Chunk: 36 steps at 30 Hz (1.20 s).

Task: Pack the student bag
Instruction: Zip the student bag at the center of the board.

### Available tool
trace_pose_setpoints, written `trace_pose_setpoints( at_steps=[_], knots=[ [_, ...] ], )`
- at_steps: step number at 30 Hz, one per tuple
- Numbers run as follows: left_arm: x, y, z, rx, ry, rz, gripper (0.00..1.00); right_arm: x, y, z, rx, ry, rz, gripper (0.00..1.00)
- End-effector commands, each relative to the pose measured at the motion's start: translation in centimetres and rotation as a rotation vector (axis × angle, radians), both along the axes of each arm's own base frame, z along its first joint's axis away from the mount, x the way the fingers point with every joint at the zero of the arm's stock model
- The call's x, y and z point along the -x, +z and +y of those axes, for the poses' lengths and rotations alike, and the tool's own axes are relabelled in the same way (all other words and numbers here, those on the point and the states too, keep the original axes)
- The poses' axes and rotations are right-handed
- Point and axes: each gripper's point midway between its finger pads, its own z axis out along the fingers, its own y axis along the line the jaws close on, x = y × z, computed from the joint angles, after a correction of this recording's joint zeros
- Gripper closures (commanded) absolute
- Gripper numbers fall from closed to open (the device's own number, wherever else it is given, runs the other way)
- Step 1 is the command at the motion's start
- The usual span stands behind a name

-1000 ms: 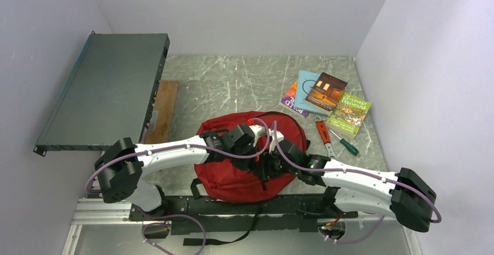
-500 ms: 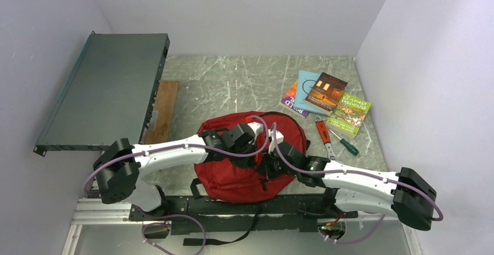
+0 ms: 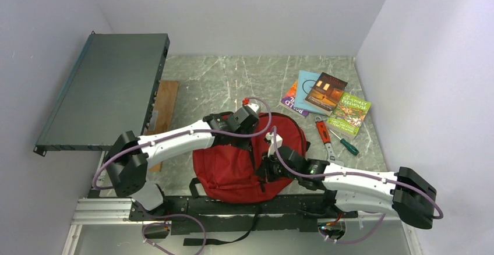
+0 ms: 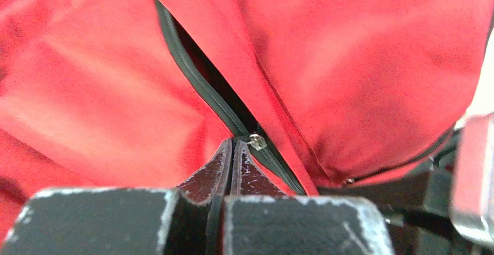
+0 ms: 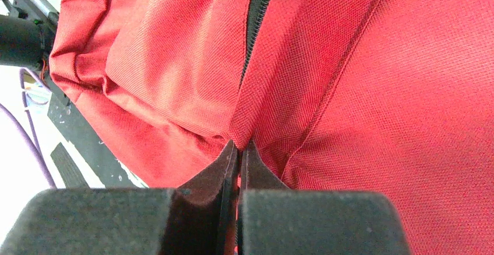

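- The student bag [image 3: 230, 170] lies flat on the counter [image 3: 233, 74], about midway along the near edge, just in front of the arm bases.
- Its black zipper [image 4: 198, 86] is parted along one stretch and shows a dark gap. The slider [image 4: 255, 141] sits at the end of that gap, and the teeth beyond it are closed.
- The left pincer [image 4: 233, 150] is closed tight with its tips against the slider. The pull tab is hidden, so a grip on it is likely but cannot be confirmed.
- The right pincer [image 5: 239, 150] is closed on a raised fold of red fabric [image 5: 250, 109] just beside the zipper line, toward the near side of the bag.
- Step in hand, as judged: opening the compartment. The right pincer anchors the cloth while the left draws the slider.
- Procedure:
  - Pull the slider along the line of the teeth, not across it, to avoid jamming it on the lining.
  - Hold the anchoring fold taut and low. Slack cloth will bunch ahead of the slider.
  - Open the gap fully before fetching anything, since a narrow mouth will catch on book corners.
- Items awaiting packing, near the far right corner: the books [image 3: 326, 98], a red-handled tool [image 3: 321, 131] and a green-handled screwdriver [image 3: 349, 146].
- A dark flat case [image 3: 105, 92] and a wooden board [image 3: 164, 106] sit at the left edge, well apart from the bag.
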Motion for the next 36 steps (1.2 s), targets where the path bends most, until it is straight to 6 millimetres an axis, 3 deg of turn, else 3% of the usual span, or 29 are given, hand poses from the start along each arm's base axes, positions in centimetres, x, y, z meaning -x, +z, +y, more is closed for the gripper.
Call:
trace_pose_setpoints(
  at_steps=[1, 12, 19, 22, 25, 27, 30, 36],
  knots=[
    [-6.1, 1.8, 2.0, -0.048, 0.12, -0.122, 1.0, 1.9, -0.3, 0.1, -0.019, 0.057, 0.043, 1.0],
    [-14.1, 1.0, 2.7, -0.1, 0.214, -0.153, 1.0, 2.4, -0.3, 0.3, -0.056, 0.075, 0.047, 1.0],
    [-18.2, -2.1, 4.0, -0.22, 0.237, -0.14, 1.0, 2.9, 0.0, 0.4, -0.071, 0.102, 0.041, 1.0],
    [-18.1, -1.9, 4.0, -0.237, 0.207, -0.12, 1.0, 2.7, 0.2, 0.4, -0.073, 0.099, 0.032, 1.0],
    [-16.9, -0.6, 2.2, -0.119, 0.114, -0.111, 1.0, 1.9, 0.8, 0.0, -0.036, 0.057, 0.016, 0.99],
    [-15.9, 0.8, 1.5, -0.059, 0.07, -0.1, 1.0, 0.7, 2.1, -0.2, -0.009, 0.013, -0.017, 0.76],
    [-14.7, 2.6, 1.1, -0.007, 0.029, -0.083, 0.98, -0.5, 4.1, -0.8, 0.02, -0.025, -0.063, 0.68],
    [-12.1, 5.4, 1.6, 0.059, -0.015, -0.069, 0.52, -4.3, 8.1, -3.5, 0.058, -0.178, -0.177, 0.57]
  ],
)
